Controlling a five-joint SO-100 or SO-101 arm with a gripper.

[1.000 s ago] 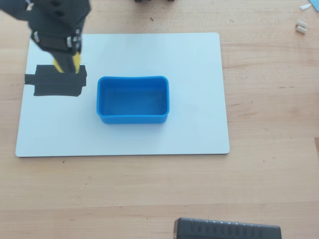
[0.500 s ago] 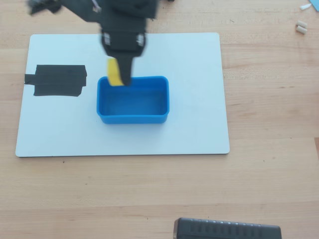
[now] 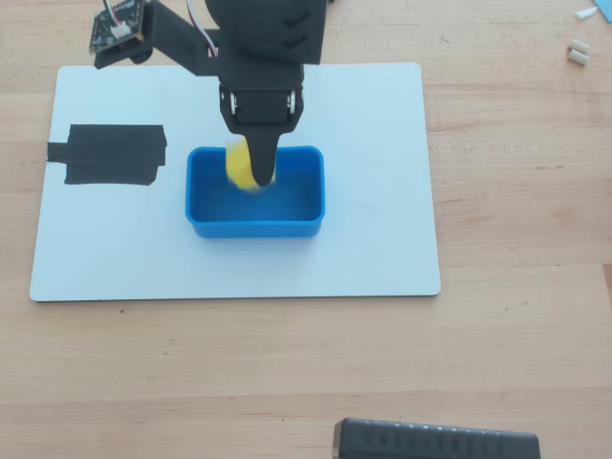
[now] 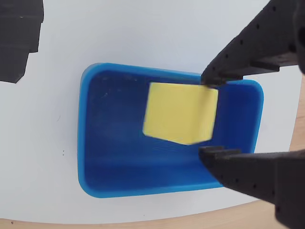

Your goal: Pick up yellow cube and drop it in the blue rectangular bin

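Observation:
The yellow cube (image 4: 181, 113) is tilted over the inside of the blue rectangular bin (image 4: 109, 167), just past my fingertips. My gripper (image 4: 209, 117) is open. The upper fingertip touches the cube's top corner, and a small gap shows between the cube and the lower fingertip. In the overhead view the cube (image 3: 237, 163) looks blurred beside the black finger (image 3: 264, 164), inside the bin (image 3: 253, 228). My gripper (image 3: 254, 170) hangs over the bin's back half.
The bin stands on a white board (image 3: 382, 191) on a wooden table. A black tape patch (image 3: 110, 155) lies on the board's left part. A black object (image 3: 435, 442) sits at the table's front edge. Small white bits (image 3: 578, 50) lie at the back right.

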